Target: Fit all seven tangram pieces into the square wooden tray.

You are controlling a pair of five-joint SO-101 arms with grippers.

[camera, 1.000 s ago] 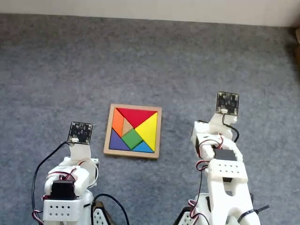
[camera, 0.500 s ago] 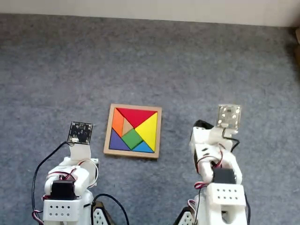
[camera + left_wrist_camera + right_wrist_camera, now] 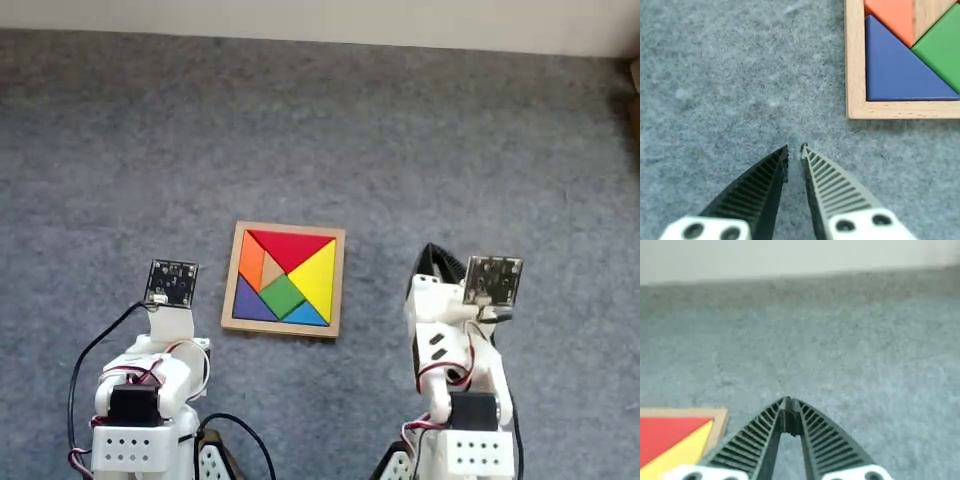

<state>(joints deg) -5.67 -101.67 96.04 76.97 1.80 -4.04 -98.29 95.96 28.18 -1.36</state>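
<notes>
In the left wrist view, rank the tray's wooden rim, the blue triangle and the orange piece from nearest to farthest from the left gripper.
From the left gripper:
1. The wooden rim, whose corner lies closest to the fingertips.
2. The blue triangle, set inside that corner.
3. The orange piece, beyond the blue triangle.

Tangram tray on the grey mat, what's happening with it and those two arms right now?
The puzzle looks finished: all seven tangram pieces lie flat inside the square wooden tray. Neither arm holds anything. The left pincer is shut and empty over the grey mat just off one tray corner, and the right pincer is shut and empty beside the opposite side.
</notes>
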